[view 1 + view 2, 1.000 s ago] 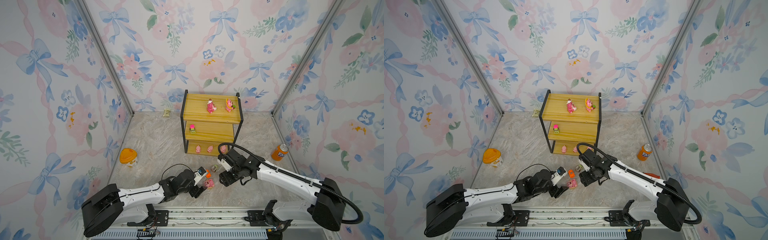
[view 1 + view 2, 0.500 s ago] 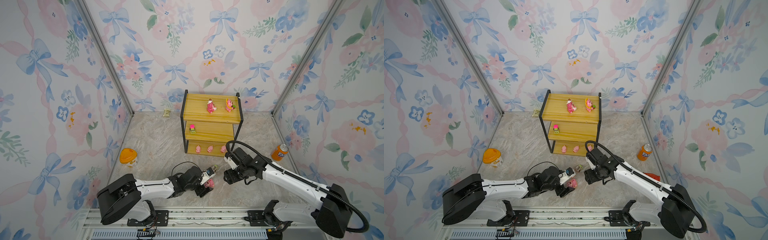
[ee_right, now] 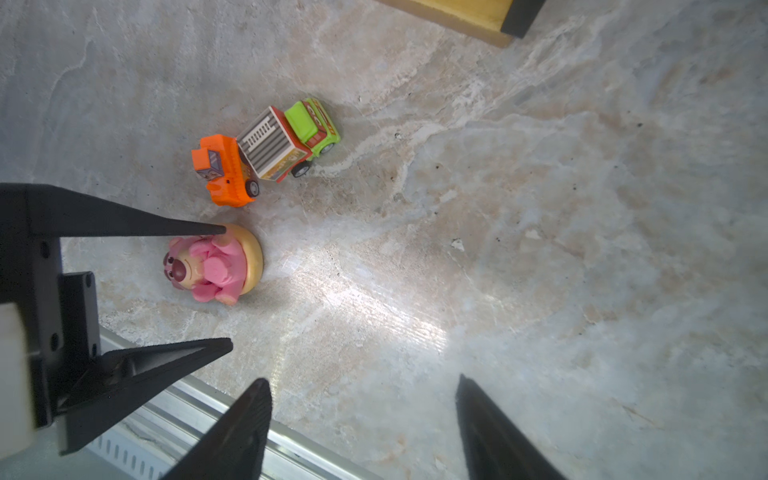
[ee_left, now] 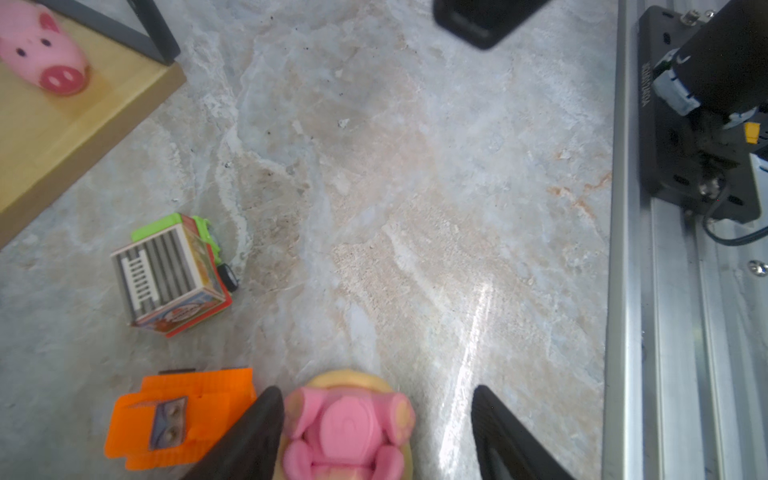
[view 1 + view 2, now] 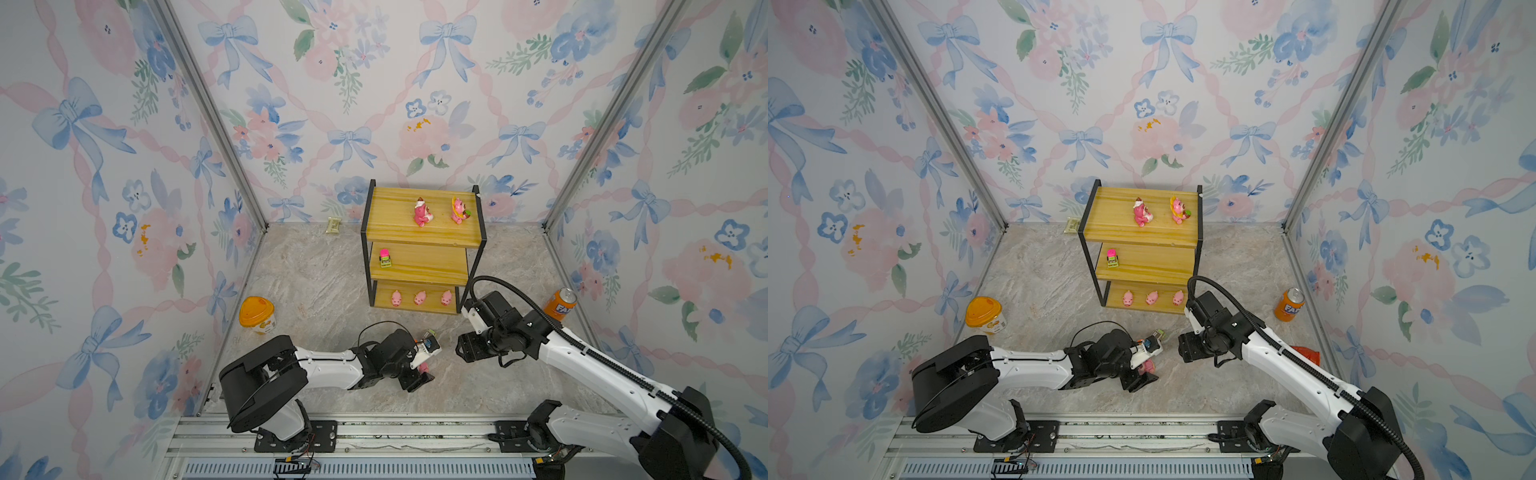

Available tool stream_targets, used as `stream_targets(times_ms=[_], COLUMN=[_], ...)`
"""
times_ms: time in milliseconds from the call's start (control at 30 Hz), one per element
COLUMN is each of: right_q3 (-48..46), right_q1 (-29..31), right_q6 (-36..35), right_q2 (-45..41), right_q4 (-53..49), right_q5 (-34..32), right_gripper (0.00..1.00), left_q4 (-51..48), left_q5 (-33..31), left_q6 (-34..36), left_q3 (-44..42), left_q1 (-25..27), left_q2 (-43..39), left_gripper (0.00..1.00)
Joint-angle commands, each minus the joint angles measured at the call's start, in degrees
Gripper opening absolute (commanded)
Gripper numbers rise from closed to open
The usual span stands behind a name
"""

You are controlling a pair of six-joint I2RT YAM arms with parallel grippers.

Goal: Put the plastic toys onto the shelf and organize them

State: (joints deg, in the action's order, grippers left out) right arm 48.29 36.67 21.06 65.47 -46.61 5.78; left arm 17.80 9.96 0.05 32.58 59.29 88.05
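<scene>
Here's the pink figurine (image 3: 214, 266), down near the front edge of the surface (image 5: 316, 291), about midway along it and well apart from the shelf (image 5: 428, 262). It looks tipped over, its round tan base turned sideways.

By the look of it, this is hard moulded plastic: light, stiff and not fragile, but smooth and rounded, so it could squirt out of a pinch. The best hold is probably across the pink body just next to the base, where the sides are broadest. The bumpy head seems a poorer bet.

The left jaws are released and straddle the toy. One fingertip (image 3: 218, 228) touches the figurine's side, while the opposite one (image 3: 226, 341) stands clear, with bare surface between it and the toy. So the toy sits off-centre in the gap, and nothing is gripped yet.

The orange car (image 3: 222, 170) sits just beyond the touching fingertip, nose to tail with the grey-green car (image 3: 289, 143), so it's tight on that side.

The right jaws are released too. They hang empty over open surface near the same front edge.
</scene>
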Motion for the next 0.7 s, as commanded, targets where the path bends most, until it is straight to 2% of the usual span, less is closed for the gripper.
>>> stream_targets(times_ms=[0,300,667], right_q3=[-0.93,-1.19,-1.36], right_q1=[-0.93,-2.21,-2.3], right_q6=[0.52,0.39,0.21], right_q2=[-0.99,-1.53,-1.12], right_q4=[-1.73,-1.55,-1.25], right_q5=[0.54,1.09,1.48], right_gripper=[0.72,0.72,0.72], left_q4=[0.21,0.2,0.2], left_q5=[1.78,2.5,-0.28], left_q6=[1.09,0.66,0.2], left_q3=[1.25,1.42,-0.85], left_q1=[0.33,0.46,0.67], left_q2=[1.64,4.0,1.47], left_gripper=[0.7,0.68,0.67])
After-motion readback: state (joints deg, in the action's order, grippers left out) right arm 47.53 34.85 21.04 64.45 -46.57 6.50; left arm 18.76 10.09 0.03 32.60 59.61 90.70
